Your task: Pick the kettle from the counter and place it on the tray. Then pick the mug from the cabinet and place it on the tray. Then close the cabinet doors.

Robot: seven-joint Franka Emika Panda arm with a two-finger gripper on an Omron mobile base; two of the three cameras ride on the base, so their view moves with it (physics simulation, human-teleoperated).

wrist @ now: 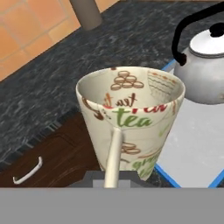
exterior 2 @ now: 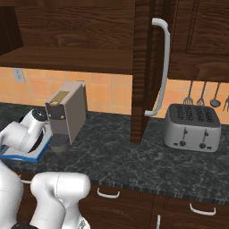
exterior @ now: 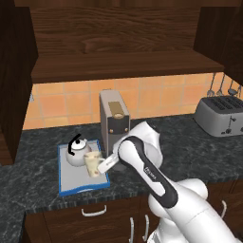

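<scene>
Gripper (exterior: 100, 167): at the end of the white arm, reaching left over the tray; clamped on the mug, whose handle runs down between the fingertips in the hand view.
Cabinet (exterior: 118, 33): dark brown wall unit with visible grain, standing open above the counter; its inner shelf spans the left base view.
Cabinet doors (exterior 2: 150, 67): both swung open. The right door, with a long silver bar handle, is seen edge-on in the right base view; the left door fills the left edge of the left base view.
Counter (exterior: 199, 152): black-grey speckled stone, over dark wooden drawers with silver handles.
Wall: orange tiles behind the counter.
Toaster (exterior: 219, 115): silver, four slots, at the right end of the counter, well apart from the tray.
Coffee machine (exterior: 114, 119): tall grey unit with a tan top panel, just behind and to the right of the tray.
Tray (exterior: 69, 182): grey with a raised blue rim, flat on the counter near its front edge.
Utensils (exterior 2: 201, 96): several hanging on the wall above the toaster.
Kettle (exterior: 77, 153): white, round, black arched handle, knob on top; upright on the rear part of the tray.
Mug (exterior: 93, 163): cream, printed with "tea" lettering, upright, mouth open upward; over the tray just beside the kettle. Whether its base touches the tray cannot be told.
</scene>
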